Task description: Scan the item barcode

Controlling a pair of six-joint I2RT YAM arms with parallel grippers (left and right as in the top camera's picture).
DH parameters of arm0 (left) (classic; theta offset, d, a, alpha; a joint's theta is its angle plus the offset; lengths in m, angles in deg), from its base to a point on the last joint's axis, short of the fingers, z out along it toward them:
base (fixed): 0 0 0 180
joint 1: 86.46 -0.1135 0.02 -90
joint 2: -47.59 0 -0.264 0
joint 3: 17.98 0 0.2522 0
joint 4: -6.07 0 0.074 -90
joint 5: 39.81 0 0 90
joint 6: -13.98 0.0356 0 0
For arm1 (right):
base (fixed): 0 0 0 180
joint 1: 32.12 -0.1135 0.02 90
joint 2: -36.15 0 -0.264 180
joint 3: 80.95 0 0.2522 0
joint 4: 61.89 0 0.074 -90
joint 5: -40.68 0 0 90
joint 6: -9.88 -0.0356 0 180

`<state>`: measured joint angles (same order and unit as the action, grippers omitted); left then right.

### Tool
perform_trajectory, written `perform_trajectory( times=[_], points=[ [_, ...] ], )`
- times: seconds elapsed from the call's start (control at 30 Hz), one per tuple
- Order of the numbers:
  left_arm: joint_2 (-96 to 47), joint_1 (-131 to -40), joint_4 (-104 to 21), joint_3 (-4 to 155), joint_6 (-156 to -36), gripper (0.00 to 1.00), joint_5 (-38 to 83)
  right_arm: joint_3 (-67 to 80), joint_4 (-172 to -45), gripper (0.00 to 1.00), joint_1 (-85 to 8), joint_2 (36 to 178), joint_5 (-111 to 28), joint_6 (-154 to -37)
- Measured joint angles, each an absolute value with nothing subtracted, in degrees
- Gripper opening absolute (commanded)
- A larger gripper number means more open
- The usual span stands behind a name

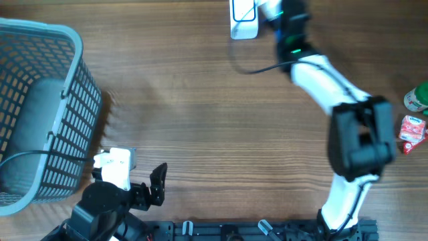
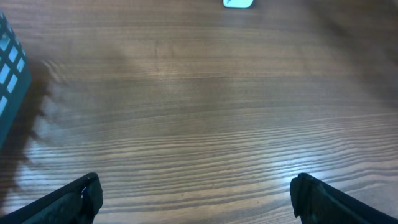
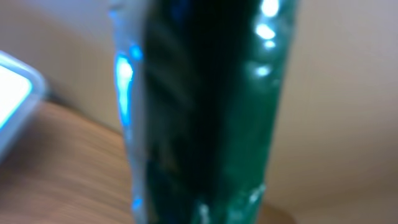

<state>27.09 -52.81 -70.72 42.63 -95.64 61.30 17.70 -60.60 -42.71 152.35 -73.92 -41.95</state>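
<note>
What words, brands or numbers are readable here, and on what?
None can be read.
Label on the red carton: too small.
Print on the green glossy item, close to the right wrist camera: blurred.
The white scanner: no text visible.

White right arm, black joint housings; black-fingered left pincer.

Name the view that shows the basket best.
Overhead: nearly the whole basket shows, rim and mesh walls. The left wrist view catches only a corner of it at its left edge; the right wrist view shows none.
</note>
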Motion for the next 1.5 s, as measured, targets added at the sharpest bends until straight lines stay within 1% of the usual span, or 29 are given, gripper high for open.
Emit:
perform_trajectory(
  times=[0.07,0.17,0.23,0.33,0.43,0.6,0.63,0.7,0.73,0.77,0.8,0.83,0.87,1.0,1.1,1.27,1.4,1.5],
  points=[
    [27.1,-52.8,-70.7,42.6,-95.6,1.0,61.3,18.3,-65.1,0.04,-35.0,150.7,-75.4,-42.9],
    [27.1,-52.8,-70.7,42.6,-95.6,1.0,61.3,18.4,-72.4,0.04,-20.7,151.7,-74.5,-45.5],
    [27.1,-52.8,-70.7,42.6,-95.6,1.0,61.3,18.4,-74.4,0.04,-15.3,153.3,-73.7,-49.3],
    [27.1,-52.8,-70.7,42.6,-95.6,1.0,61.3,18.4,-76.1,0.04,-9.2,157.1,-72.9,-52.6],
    [27.1,-52.8,-70.7,42.6,-95.6,1.0,61.3,18.4,-77.4,0.04,-5.3,158.8,-72.5,-56.7],
    [27.1,-52.8,-70.7,42.6,-95.6,1.0,61.3,18.4,-81.7,0.05,-0.4,158.8,-75.9,-68.6],
    [27.1,-52.8,-70.7,42.6,-95.6,1.0,61.3,18.4,-84.6,0.09,0.4,158.8,-76.6,-72.5],
    [27.1,-52.8,-70.7,42.6,-95.6,1.0,61.3,18.4,-89.2,0.27,1.8,158.8,-77.5,-80.2],
    [27.1,-52.8,-70.7,42.6,-95.6,1.0,61.3,18.4,-90.6,0.44,2.1,158.9,-77.7,-85.2],
    [27.1,-52.8,-70.7,42.6,-95.6,1.0,61.3,18.4,-91.2,0.59,2.0,158.9,-77.7,-87.5],
    [27.1,-52.8,-70.7,42.6,-95.6,1.0,61.3,18.4,-92.1,0.79,1.8,158.9,-77.7,-88.3],
    [27.1,-52.8,-70.7,42.6,-95.6,1.0,61.3,18.4,-92.8,0.95,1.3,158.9,-77.7,-89.4],
    [27.1,-52.8,-70.7,42.6,-95.6,1.0,61.3,18.4,-92.8,1.0,0.8,158.9,-77.6,-90.1],
    [27.1,-52.8,-70.7,42.6,-95.6,1.0,61.3,18.4,-92.8,1.0,-2.4,158.0,-74.6,-91.4],
    [27.1,-52.8,-70.7,42.6,-95.6,1.0,61.3,18.4,-92.3,1.0,-5.1,152.6,-73.0,-91.8],
    [27.1,-52.8,-70.7,42.6,-95.6,1.0,61.3,18.7,-92.4,1.0,-14.8,133.0,-61.0,-91.9],
    [27.1,-52.8,-70.8,42.6,-95.6,1.0,61.3,18.8,-99.6,1.0,-23.1,117.7,-45.8,-91.9],
    [27.2,-52.8,-70.8,42.6,-95.6,1.0,61.3,18.8,-106.5,1.0,-23.5,106.2,-38.1,-91.9]
  ],
)
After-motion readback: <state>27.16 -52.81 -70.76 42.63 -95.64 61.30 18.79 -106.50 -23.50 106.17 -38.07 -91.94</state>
